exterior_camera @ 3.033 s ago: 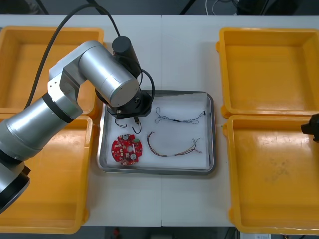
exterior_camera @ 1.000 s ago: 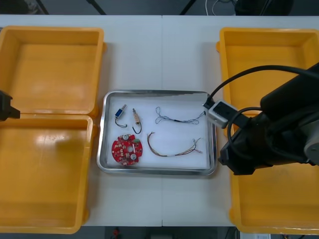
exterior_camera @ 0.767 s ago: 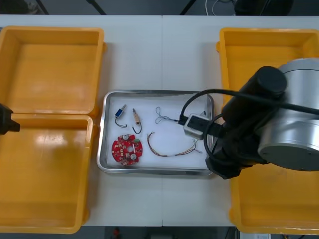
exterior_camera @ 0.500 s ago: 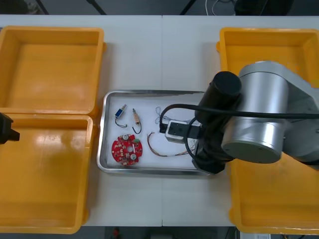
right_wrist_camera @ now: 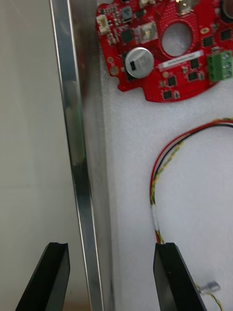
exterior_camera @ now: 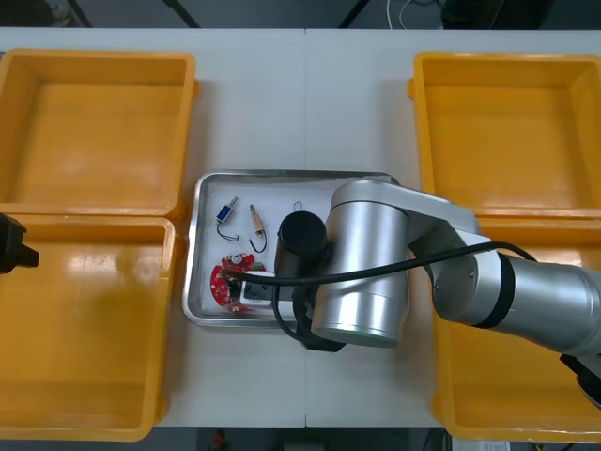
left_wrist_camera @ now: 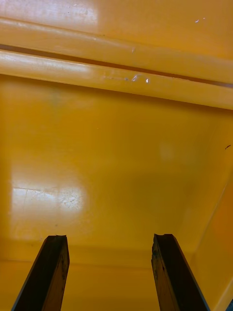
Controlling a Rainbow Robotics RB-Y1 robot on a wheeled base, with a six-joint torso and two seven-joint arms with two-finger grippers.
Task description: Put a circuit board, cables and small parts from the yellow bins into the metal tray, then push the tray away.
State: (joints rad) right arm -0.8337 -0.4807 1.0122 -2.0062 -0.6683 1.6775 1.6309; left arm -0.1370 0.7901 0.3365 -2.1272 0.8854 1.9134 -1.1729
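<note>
Left gripper (left_wrist_camera: 110, 240) parked at 9 o'clock of the metal tray (exterior_camera: 282, 175), fingers apart above a bare yellow bin (left_wrist_camera: 116, 146). Tray holds the circuit board (right_wrist_camera: 165, 48) at its 7 o'clock corner and 2 small metal parts (exterior_camera: 225, 211) at 10 o'clock. Right gripper (right_wrist_camera: 110, 250) spread wide, straddling what looks like the tray's 6 o'clock rim: 1 finger above the table (right_wrist_camera: 29, 121), 1 above the white inside, beside the red and yellow cable (right_wrist_camera: 155, 194).

Risk: the inner finger snags that cable on the push; off-centre contact could spin the tray.

Front view has the right arm (exterior_camera: 376, 272) covering the tray's 3 o'clock half; right wrist view gives the rim-to-finger layout.
</note>
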